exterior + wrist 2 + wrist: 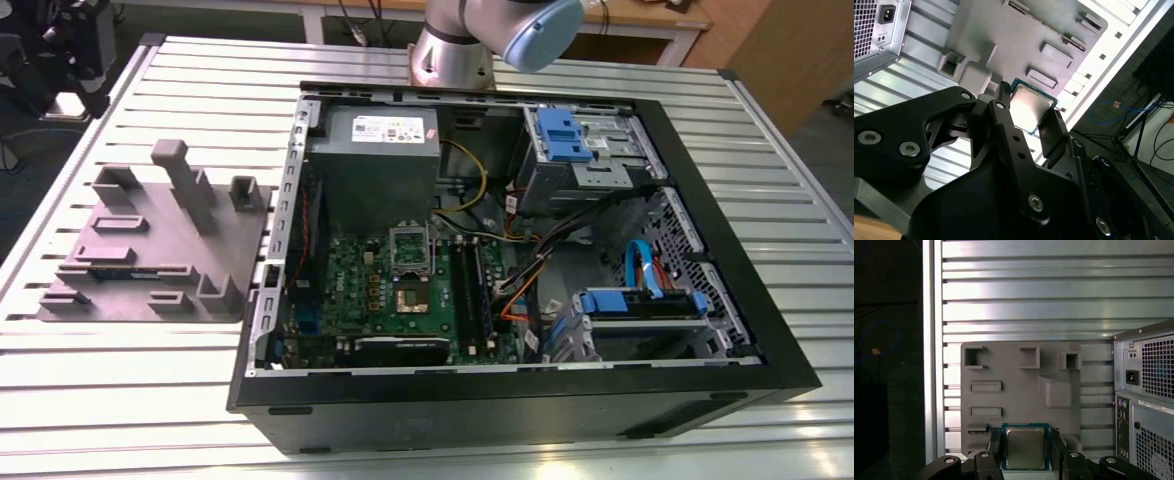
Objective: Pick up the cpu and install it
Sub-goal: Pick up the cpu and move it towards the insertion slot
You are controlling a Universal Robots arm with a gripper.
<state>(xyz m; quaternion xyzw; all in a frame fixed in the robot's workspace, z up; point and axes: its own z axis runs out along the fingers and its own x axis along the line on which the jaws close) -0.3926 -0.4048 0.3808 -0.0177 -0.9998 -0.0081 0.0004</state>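
Cpu (1025,447): clamped between the jaws above the grey tray (1054,375); pickup judged complete, install pending, needing square alignment over the motherboard socket (411,295).

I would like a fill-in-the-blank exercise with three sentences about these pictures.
In both wrist views the gripper holds the ____.
In the exterior view the grey tray lies to the view's ____ of the computer case.
The case's side is ____, so the motherboard shows.
Missing words: cpu; left; open.
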